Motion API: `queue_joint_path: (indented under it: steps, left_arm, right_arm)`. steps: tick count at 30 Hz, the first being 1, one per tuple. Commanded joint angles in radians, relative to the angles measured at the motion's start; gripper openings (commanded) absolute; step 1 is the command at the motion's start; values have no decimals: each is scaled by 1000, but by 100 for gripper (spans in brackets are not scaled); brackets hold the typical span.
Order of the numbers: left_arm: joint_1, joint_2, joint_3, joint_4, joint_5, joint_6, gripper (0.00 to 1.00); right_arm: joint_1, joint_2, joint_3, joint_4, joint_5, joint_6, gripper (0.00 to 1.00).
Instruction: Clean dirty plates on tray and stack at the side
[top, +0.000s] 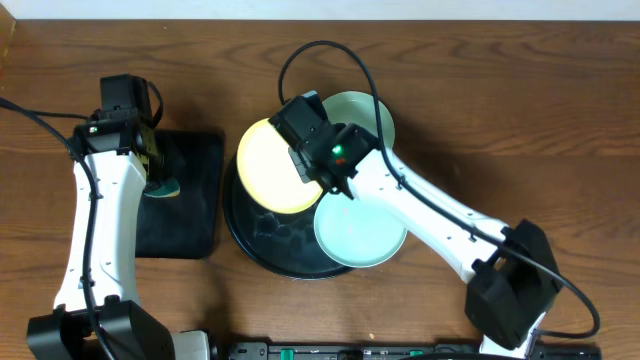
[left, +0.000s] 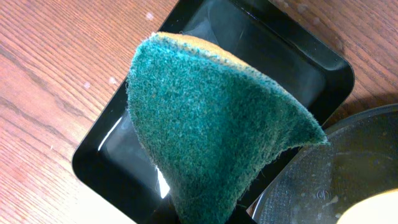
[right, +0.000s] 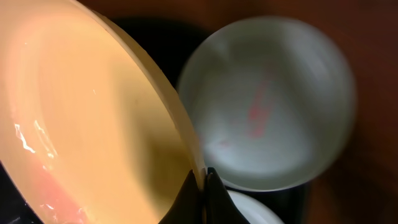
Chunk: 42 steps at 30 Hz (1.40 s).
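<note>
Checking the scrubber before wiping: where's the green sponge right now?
The sponge is at the left of the overhead view, held by the left hand over the rectangular tray, just left of the round tray.

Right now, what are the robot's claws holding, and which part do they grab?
The right claw pinches the pale yellow plate by its rim. The left claw holds the green scrub pad by one end, which folds it.

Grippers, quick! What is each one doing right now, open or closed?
Left gripper: closed, holding the green sponge.
Right gripper: closed, pinching the yellow plate by its rim.
</note>
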Motion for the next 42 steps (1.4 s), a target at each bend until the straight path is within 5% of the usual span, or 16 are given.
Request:
queue_joint_path:
  steps: [1, 15, 24, 30, 34, 42]
  left_arm:
    - [4, 0, -11, 4, -9, 9, 8]
    - [4, 0, -11, 8, -9, 9, 8]
    - [4, 0, -13, 8, -9, 10, 7]
    - [4, 0, -19, 8, -9, 10, 8]
    - [4, 0, -19, 8, -8, 9, 8]
    - [4, 0, -19, 13, -8, 9, 8]
  right_arm:
    - [51, -60, 16, 8, 291, -56, 1]
    - [278, -113, 16, 173, 917, -220, 1]
    - [317, -129, 16, 211, 948, -268, 1]
    - [283, -128, 15, 87, 765, -133, 1]
    - [205, -128, 15, -16, 486, 7, 1]
    - [-47, -149, 15, -45, -125, 20, 1]
